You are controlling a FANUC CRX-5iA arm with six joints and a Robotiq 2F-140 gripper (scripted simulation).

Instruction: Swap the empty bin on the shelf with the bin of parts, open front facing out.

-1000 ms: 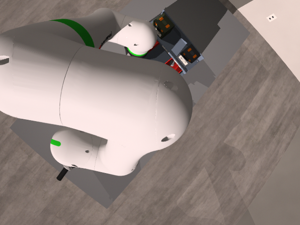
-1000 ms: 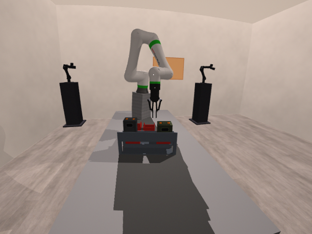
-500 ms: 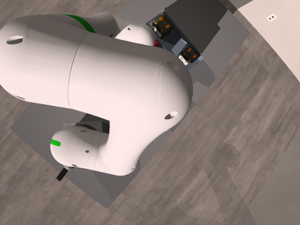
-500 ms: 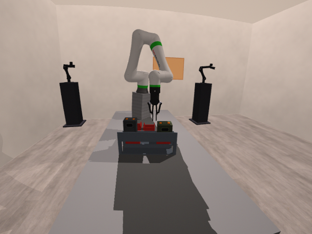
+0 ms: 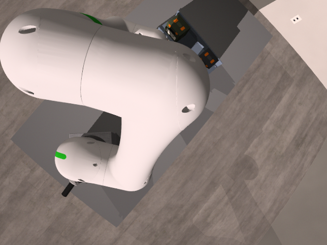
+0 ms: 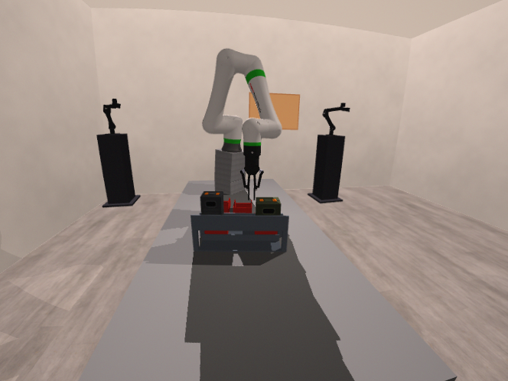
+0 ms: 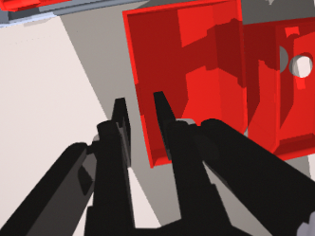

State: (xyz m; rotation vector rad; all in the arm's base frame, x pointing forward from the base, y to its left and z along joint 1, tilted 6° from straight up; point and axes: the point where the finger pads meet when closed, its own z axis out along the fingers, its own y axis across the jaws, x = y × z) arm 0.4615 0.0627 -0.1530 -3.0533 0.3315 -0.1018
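The table (image 5: 41, 130) (image 6: 381, 338) (image 7: 38, 79) is grey and carries the shelf (image 5: 218, 63) (image 6: 237, 222) (image 7: 116, 2). Wood-pattern floor (image 5: 273, 114) (image 6: 415, 245) and pale walls (image 6: 169, 58) surround it. Beyond the shelf in the exterior view, the arm stands on a grey block (image 6: 224, 170); an orange panel (image 6: 281, 112) is on the back wall. A dark box (image 5: 209, 59) (image 6: 211, 203) and an olive box (image 5: 177, 28) (image 6: 268, 206) rest on top of the shelf.

The gripper (image 6: 251, 198) (image 7: 141, 110) points downward on the robot's side of the shelf. Its fingers are parted by a narrow gap and grip nothing. In the wrist view, one side wall of the empty bin runs between the fingertips; contact cannot be confirmed.

The empty bin (image 6: 242, 207) (image 7: 204, 93) is upright on the table, near the shelf. The bin with parts (image 6: 227, 205) (image 7: 294, 112) is also outside the shelf, just beside the empty bin; a white part (image 7: 303, 66) shows inside.
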